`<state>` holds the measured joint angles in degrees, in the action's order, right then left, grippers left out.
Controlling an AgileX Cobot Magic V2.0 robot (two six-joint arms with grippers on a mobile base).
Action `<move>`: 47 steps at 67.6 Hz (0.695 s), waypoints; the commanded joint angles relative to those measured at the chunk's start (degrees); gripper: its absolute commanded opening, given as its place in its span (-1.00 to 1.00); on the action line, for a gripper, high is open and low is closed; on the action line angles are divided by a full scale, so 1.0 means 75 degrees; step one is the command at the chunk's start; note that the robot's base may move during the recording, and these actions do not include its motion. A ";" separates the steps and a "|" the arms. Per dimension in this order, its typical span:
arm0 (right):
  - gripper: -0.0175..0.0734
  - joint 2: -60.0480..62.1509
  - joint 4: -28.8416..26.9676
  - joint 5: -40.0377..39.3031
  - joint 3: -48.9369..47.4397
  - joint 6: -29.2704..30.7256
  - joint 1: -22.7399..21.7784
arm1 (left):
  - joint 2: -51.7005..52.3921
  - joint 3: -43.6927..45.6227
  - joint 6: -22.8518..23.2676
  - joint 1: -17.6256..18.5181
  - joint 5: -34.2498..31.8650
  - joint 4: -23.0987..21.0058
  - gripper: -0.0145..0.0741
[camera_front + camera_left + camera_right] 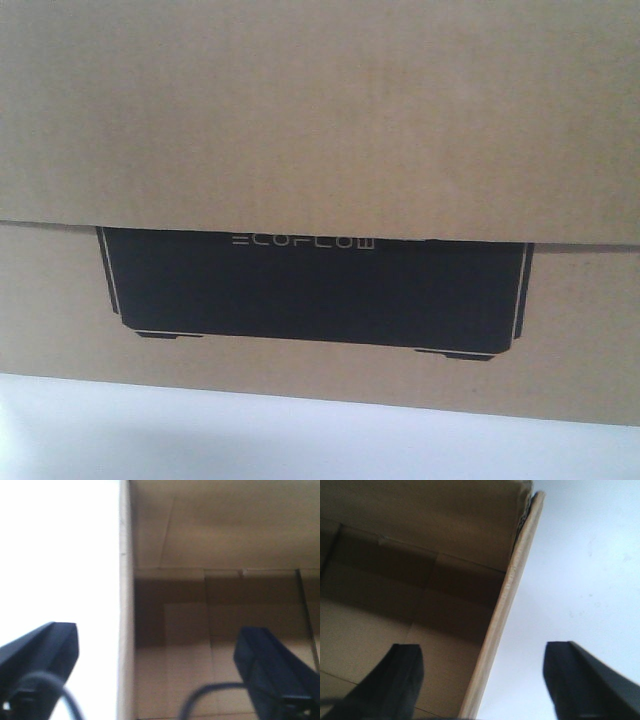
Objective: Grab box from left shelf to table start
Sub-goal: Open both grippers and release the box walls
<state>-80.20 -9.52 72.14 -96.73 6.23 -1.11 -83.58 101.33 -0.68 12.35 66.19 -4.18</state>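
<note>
In the front-facing view, the large brown cardboard box (320, 120) filled nearly my whole picture, its overlapping upper layer hanging over a wide black printed panel (315, 290). On that panel, just under the overlap, I could read pale lettering, "ECOFLOW", though its top edge was clipped by the cardboard. Below the box ran a strip of plain white table (300, 440), and the box's lower edge appeared to sit on it, so I judged the box was already down on the table. The left shelf was not in this view.

In the left wrist view, the left gripper (155, 650) had its two dark fingers (45, 647) spread wide, astride the box's upright cardboard wall: one finger outside over bright white, the other inside the open carton. Neither finger touched the wall, so I took it as released. I read this straddle as the way the wall gets pinched for carrying.

In the right wrist view, the right gripper (485, 675) mirrored that. One finger was inside the brown interior, the other outside over the white table, with the wall's edge between them and untouched. It too was let go.
</note>
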 commanded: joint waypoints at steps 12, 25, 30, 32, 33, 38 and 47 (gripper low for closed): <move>-0.49 0.1564 0.0302 -0.0088 0.0121 -0.0002 -0.0016 | 0.2167 -0.0786 -0.0128 0.0053 -0.0599 0.1080 -0.55; -0.49 0.2935 0.0547 -0.0553 0.1828 -0.0002 -0.0016 | 0.3925 -0.2938 -0.0128 0.0053 -0.1744 0.1059 -0.88; -0.49 0.3515 0.0566 -0.1012 0.2740 -0.0002 -0.0016 | 0.4704 -0.3919 -0.0128 0.0053 -0.2455 0.1078 -0.88; -0.49 0.3747 0.0566 -0.1279 0.3078 -0.0002 -0.0016 | 0.4980 -0.4284 -0.0128 0.0066 -0.2722 0.1078 -0.88; -0.49 0.3875 0.0566 -0.1386 0.3251 -0.0002 -0.0016 | 0.5110 -0.4468 -0.0128 0.0069 -0.2862 0.1078 -0.88; -0.49 0.4599 0.0566 -0.1978 0.4208 -0.0002 -0.0016 | 0.5819 -0.5502 -0.0128 0.0182 -0.3559 0.1078 -0.88; -0.49 0.6080 0.0589 -0.3112 0.5884 0.0006 -0.0016 | 0.7041 -0.7368 -0.0128 0.0320 -0.4872 0.1078 -0.88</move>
<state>-39.85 -5.54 57.46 -56.72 6.13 -1.11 -34.67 50.93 -1.59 14.00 40.06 3.77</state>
